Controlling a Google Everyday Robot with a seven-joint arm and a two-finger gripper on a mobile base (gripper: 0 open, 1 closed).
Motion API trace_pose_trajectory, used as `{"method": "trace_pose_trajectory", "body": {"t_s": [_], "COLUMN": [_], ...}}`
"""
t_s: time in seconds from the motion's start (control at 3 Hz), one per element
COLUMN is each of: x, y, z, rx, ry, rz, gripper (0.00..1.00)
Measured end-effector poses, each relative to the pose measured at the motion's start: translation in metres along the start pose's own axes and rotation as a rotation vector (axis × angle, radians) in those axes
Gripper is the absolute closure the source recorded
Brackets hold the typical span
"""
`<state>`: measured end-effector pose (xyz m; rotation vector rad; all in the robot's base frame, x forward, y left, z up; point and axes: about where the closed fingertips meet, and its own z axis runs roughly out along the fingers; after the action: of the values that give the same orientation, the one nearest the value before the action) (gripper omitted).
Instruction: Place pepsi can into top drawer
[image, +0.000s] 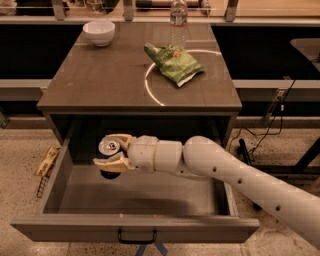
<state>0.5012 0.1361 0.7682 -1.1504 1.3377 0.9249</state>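
Fingers (112, 162) of your gripper (103, 150) are clamped on the pepsi can (108, 146), one on its far side and one on its near side, with no gap visible between pad and can.

Camera view, looking down on the cabinet from the front:

- You hold the can roughly upright. Its silver top and pull tab face up toward the camera, and its dark body shows below the near finger.
- The can sits within the outline of the top drawer (150, 192), toward its left rear part, just in front of the dark cabinet opening. You cannot tell whether its base touches the drawer bottom.
- The drawer is pulled fully out, and its black handle (137, 239) is centred on the front panel.
- Your white arm (225, 170) enters from the lower right and crosses the drawer's right half to reach the can.
- On the surface (100, 75) above, a white bowl (99, 32) stands at the far left corner.
- A green snack bag (174, 63) lies right of centre, partly over a white ring (150, 90) marked on the wood.
- A clear water bottle (178, 20) stands at the far edge, just behind the bag.
- A tan packet (46, 162) lies on the floor just outside the drawer's left wall.
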Motion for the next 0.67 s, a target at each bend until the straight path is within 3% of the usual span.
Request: {"method": "trace_pose_trajectory", "body": {"t_s": [0.67], "x": [0.041], "y": [0.006], "z": [0.036], "rx": [-0.055], "ry": [0.037], "rz": [0.022], "gripper": [0.99]}}
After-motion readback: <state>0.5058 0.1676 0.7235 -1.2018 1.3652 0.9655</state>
